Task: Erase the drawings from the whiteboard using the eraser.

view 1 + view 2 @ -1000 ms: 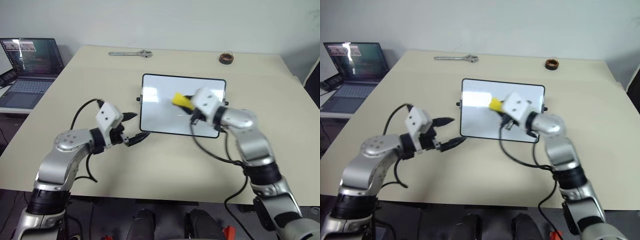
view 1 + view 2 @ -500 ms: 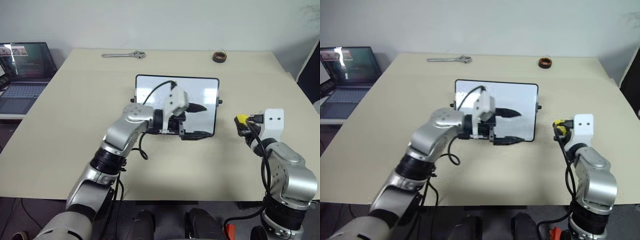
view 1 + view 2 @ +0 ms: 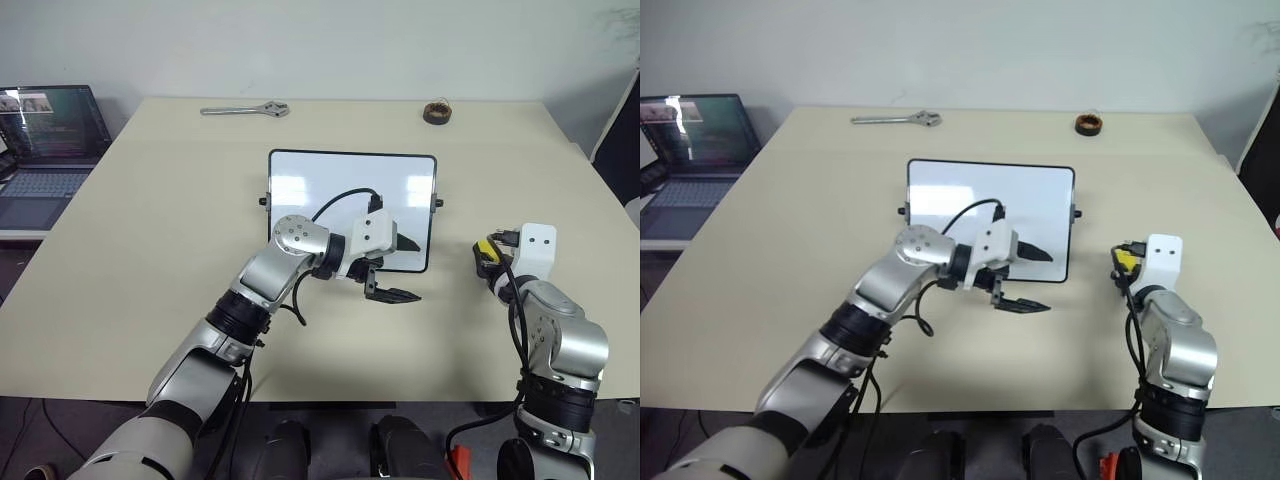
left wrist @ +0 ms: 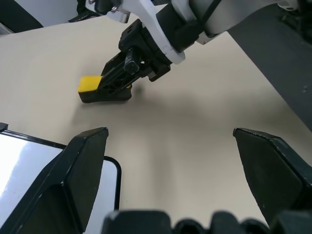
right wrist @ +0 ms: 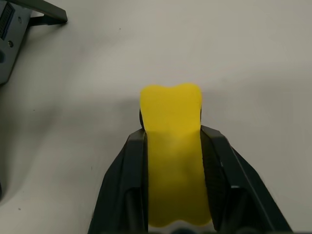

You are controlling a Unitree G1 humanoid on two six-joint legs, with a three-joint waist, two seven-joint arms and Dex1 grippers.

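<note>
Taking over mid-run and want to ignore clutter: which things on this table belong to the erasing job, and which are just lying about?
Job:
- whiteboard, mid-table
- eraser, yellow, between the right gripper's fingers, on the table right of the board
- left gripper, open, at the board's near right corner
- drawings: none visible on the board

Lying about:
- wrench, far edge
- wire coil, far edge
- laptop, off the table's left

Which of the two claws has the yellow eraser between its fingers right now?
The right claw, beside the whiteboard's right edge: the eraser sits between its fingers. The left claw, at the board's near edge, is open and empty.
</note>
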